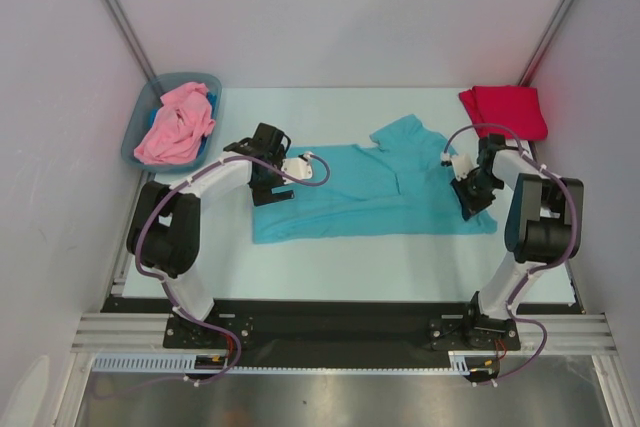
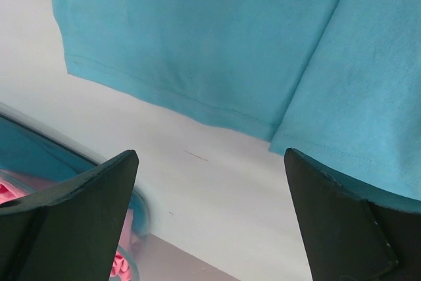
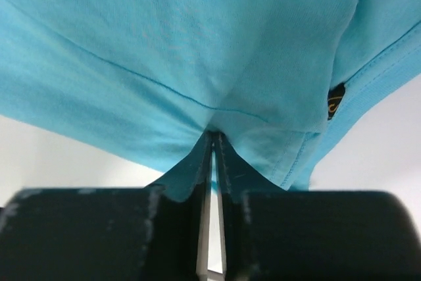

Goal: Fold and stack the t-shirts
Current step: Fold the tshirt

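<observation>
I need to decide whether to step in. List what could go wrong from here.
The right end effector is shut on a thin pinch of the teal shirt; it could slip out. The left end effector is open and holds nothing, so a one-sided pull might drag the shirt crooked.

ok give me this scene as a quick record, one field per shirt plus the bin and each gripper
teal t-shirt: laid out across the middle of the table
red t-shirt: folded, far right corner
pink t-shirt: crumpled in the bin
bin: far left corner
left gripper: open at the teal t-shirt's left end, holding nothing
right gripper: shut on the teal t-shirt's right edge
</observation>
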Robot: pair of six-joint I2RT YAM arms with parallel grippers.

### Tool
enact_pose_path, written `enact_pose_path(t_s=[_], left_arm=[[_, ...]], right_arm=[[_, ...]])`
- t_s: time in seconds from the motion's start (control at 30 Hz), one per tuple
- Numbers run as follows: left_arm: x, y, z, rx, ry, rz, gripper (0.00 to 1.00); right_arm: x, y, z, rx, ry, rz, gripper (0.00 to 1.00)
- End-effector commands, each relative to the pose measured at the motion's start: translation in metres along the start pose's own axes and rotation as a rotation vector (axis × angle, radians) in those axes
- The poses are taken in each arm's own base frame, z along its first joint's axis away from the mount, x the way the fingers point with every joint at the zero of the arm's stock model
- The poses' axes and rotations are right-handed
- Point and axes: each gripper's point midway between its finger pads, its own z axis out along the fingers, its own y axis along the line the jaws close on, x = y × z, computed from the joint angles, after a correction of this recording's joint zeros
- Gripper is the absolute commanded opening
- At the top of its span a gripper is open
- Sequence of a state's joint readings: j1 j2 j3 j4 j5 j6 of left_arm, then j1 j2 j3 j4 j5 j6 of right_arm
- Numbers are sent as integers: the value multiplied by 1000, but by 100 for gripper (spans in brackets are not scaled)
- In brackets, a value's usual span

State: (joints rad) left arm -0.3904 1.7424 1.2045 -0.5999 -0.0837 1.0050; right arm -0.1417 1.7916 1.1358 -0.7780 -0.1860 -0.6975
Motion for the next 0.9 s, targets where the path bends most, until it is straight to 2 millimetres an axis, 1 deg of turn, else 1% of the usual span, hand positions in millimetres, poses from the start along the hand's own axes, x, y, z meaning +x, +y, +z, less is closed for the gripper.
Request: enact_pose_path(t_s=[0.0, 0.03, 0.07, 0.1, 0.13, 0.17, 0.2, 0.23, 0.27, 0.3, 0.33, 0.37, 0.4, 0.43, 0.47, 0.5, 0.53, 0.57, 0.6, 0.63, 0.67, 0.7, 0.73, 0.77, 0.8, 0.83, 0.87], left_arm=[[-7, 22, -18, -70, -33, 14, 100], [-8, 24, -20, -77, -33, 15, 100], [-9, 26, -20, -79, -33, 12, 100], [-11, 32, -23, -95, -33, 9, 100], [-12, 35, -24, -103, -35, 3, 100], [-14, 38, -24, -111, -37, -11, 100], [-18, 47, -29, -133, -45, -23, 100], [-20, 51, -31, -142, -50, -33, 100], [-23, 56, -33, -154, -57, -44, 100], [-24, 60, -33, -162, -58, -72, 100], [-30, 70, -39, -189, -75, -97, 100], [-32, 79, -41, -218, -91, -159, 100], [-35, 93, -43, -258, -97, -209, 100], [-37, 101, -44, -282, -108, -256, 100], [-36, 112, -45, -317, -122, -346, 100], [-38, 123, -46, -359, -133, -392, 100], [-32, 132, -44, -405, -110, -437, 100], [-33, 142, -44, -445, -130, -488, 100], [-34, 151, -46, -475, -135, -516, 100], [-30, 156, -36, -491, -110, -549, 100], [-26, 160, -30, -493, -91, -581, 100], [-32, 182, -41, -535, -118, -651, 100], [-31, 187, -35, -528, -103, -685, 100], [-22, 176, -7, -457, -29, -715, 100], [-21, 180, 0, -448, -14, -731, 100], [-27, 200, -10, -483, -39, -754, 100], [-21, 200, -6, -473, -14, -769, 100]], right_arm=[[7, -21, -6, 83, 99, -64, 11], [-5, -18, -16, 77, 79, -79, 15], [-17, -10, -21, 54, 48, -91, 20], [-28, 0, -25, 39, 33, -117, 22], [-46, 1, -38, 41, -1, -128, 23], [-57, 9, -43, 14, -29, -125, 24], [-72, 16, -48, 7, -55, -145, 24], [-81, 19, -55, -1, -80, -143, 24], [-102, 18, -69, -1, -144, -145, 27], [-110, 18, -72, -5, -162, -127, 30], [-119, 16, -77, -2, -185, -112, 37], [-139, 11, -89, 14, -244, -106, 41], [-148, 10, -83, -2, -253, -56, 43], [-162, 5, -84, 2, -283, -32, 43], [-184, -3, -96, 14, -344, -13, 40], [-196, -10, -97, 16, -369, 22, 40], [-205, -18, -82, 5, -366, 80, 39], [-214, -24, -81, 23, -379, 92, 40], [-235, -34, -91, 60, -433, 83, 41], [-242, -39, -80, 65, -426, 97, 42], [-251, -47, -80, 96, -439, 107, 42], [-266, -55, -92, 125, -486, 107, 44], [-279, -47, -89, 121, -499, 92, 47], [-284, -49, -77, 112, -492, 116, 52], [-288, -50, -74, 108, -502, 128, 52], [-297, -53, -77, 105, -528, 130, 50], [-299, -51, -62, 74, -516, 141, 49]])
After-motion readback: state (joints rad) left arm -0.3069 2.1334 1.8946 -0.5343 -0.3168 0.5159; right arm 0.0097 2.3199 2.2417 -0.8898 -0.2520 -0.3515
